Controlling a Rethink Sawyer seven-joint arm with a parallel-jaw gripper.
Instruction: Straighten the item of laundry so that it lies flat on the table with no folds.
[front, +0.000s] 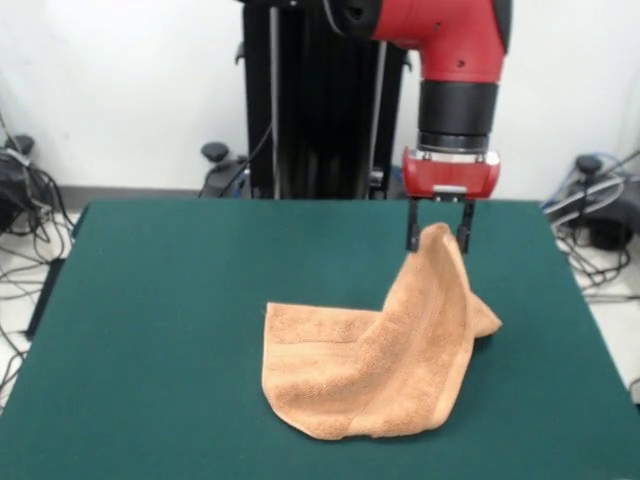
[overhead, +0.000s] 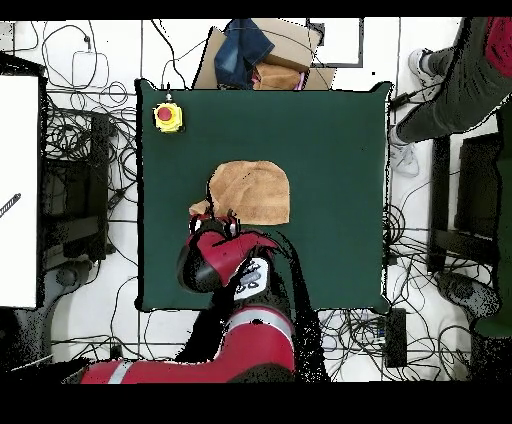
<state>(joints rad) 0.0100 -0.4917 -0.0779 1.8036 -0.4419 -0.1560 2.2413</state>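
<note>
While its lower half lies rumpled on the green surface (front: 150, 330), the orange-tan terry towel (front: 370, 370) rises in a ridged peak, one corner loose between the wide-open fingers of the gripper (front: 439, 232) directly above. From overhead, the red arm (overhead: 225, 262) hides the loose corner and the towel's nearest edge.

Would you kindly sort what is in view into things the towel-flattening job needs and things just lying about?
Job:
- towel, one corner lifted
- claw, open around that corner
- green table

Lying about:
- yellow box with red button
- cardboard box
- person at edge
</note>
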